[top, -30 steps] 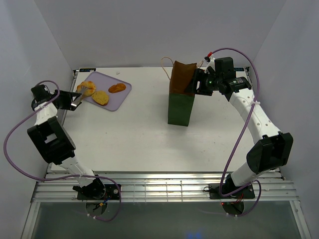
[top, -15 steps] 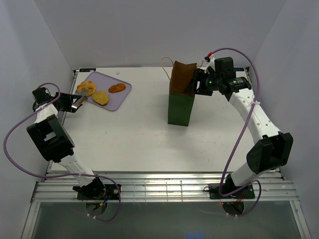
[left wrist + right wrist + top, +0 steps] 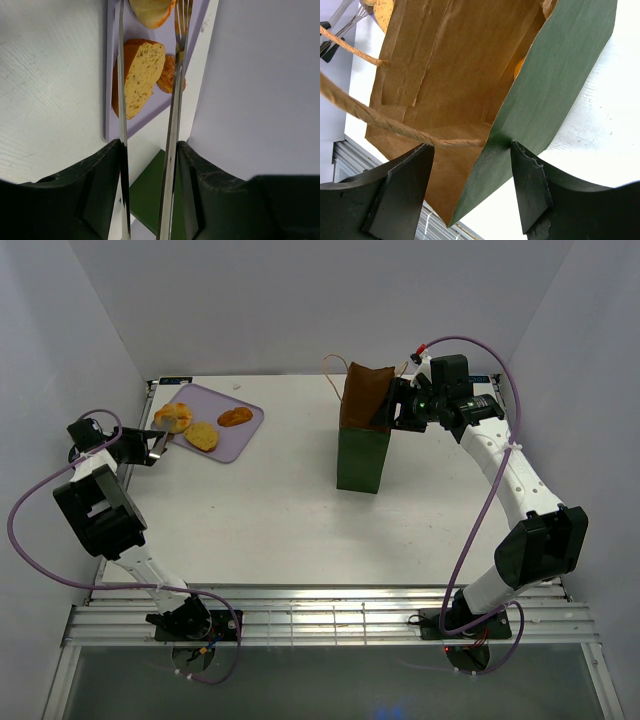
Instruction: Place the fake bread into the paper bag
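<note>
Three pieces of fake bread lie on a lilac tray (image 3: 243,438): a lumpy bun (image 3: 172,418), a yellowish slice (image 3: 202,435) and a darker brown oval (image 3: 235,416). My left gripper (image 3: 135,448) is shut on metal tongs (image 3: 155,443), whose open tips sit at the bun. In the left wrist view the tongs (image 3: 175,100) frame the slice (image 3: 140,75), with the bun (image 3: 150,10) at their tips. The paper bag (image 3: 362,455) stands upright. My right gripper (image 3: 392,405) is open and straddles its right wall (image 3: 560,75). An orange-yellow patch (image 3: 520,67) shows deep inside the bag.
The tray sits at the table's far left corner, close to the left wall. The bag's string handles (image 3: 395,127) stick out at its sides. The table's metal front rail (image 3: 330,615) runs along the near edge.
My left gripper has come down a little, keeping the tongs' tips at the bun. The bun stays on the tray. The right arm and bag have not moved.
</note>
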Controlling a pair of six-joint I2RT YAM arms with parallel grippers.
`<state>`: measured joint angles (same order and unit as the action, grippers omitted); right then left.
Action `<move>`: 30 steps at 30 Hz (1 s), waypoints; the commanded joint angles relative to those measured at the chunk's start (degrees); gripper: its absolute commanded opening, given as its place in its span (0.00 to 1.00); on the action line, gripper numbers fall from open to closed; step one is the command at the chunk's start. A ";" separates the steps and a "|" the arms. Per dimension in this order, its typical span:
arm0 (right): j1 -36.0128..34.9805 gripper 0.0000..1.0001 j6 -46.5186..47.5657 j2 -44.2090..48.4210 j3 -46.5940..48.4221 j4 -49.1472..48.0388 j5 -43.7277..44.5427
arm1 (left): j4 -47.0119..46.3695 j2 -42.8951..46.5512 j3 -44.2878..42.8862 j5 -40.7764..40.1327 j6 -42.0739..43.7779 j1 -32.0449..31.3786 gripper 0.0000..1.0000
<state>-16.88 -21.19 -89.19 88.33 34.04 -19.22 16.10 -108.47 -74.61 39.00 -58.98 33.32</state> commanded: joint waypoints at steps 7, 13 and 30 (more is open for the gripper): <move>0.27 0.68 0.45 0.59 0.70 -1.52 0.24 | -3.88 -1.22 0.08 2.48 -0.43 0.96 0.58; 0.27 0.68 0.45 0.59 0.70 -1.52 0.33 | -4.67 -2.01 0.69 3.01 0.27 1.04 0.54; 0.27 0.68 0.27 0.77 1.14 -1.52 0.33 | -2.13 1.85 1.75 1.69 1.68 1.04 0.18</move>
<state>-16.88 -21.19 -89.19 88.33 34.06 -19.20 12.43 -110.98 -73.69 42.39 -58.24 33.61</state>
